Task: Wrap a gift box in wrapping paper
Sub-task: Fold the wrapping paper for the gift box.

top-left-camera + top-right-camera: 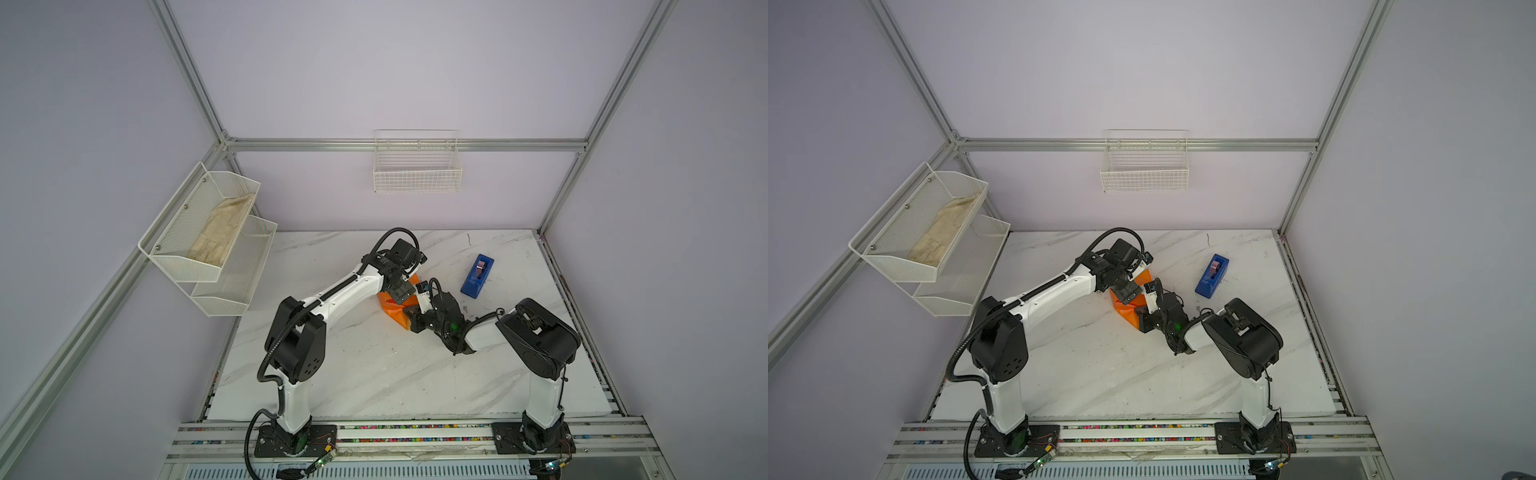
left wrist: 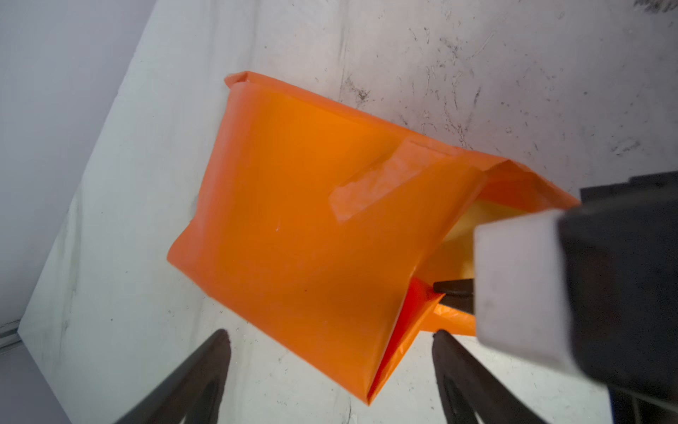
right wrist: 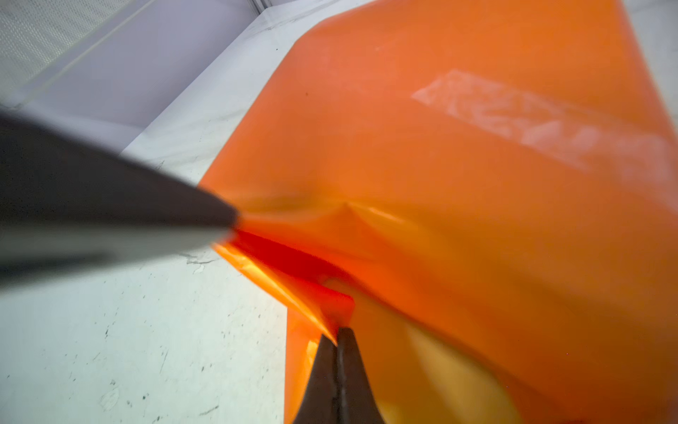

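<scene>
1. Closest to the lens in the right wrist view, the right gripper (image 3: 339,336) has its two dark fingers pressed together. They pinch a folded corner of the wrapping paper (image 3: 440,165) at the parcel's open end.
2. Left gripper (image 2: 330,336) stands wide, its fingers (image 2: 216,352) spread well apart over the table (image 2: 128,238) beside the parcel, holding nothing.
3. Seen from the right wrist, one left finger enters as a blurred grey wedge with its tip right at the paper's fold. I cannot tell whether it touches.
4. Glossy orange side out, the wrapping paper is folded into a boxy parcel. It lies about midway between the table's left and right edges, nearer the far edge than the front edge, and in both top views it sits partly under the two wrists.
5. One strip of clear tape (image 2: 370,191) lies across a seam on the parcel's upper face.
6. At the end toward the right gripper the parcel gapes, and the paper's paler yellow inner side (image 2: 488,216) shows.
7. Nowhere does the gift box itself show; the paper hides it.
8. Toward the far right corner stands a blue tape dispenser (image 1: 478,276), apart from the parcel.
9. Off the table, a mesh shelf (image 1: 178,257) on the left wall holds a beige cloth (image 1: 220,228), and a wire basket (image 1: 417,170) hangs on the back wall.
</scene>
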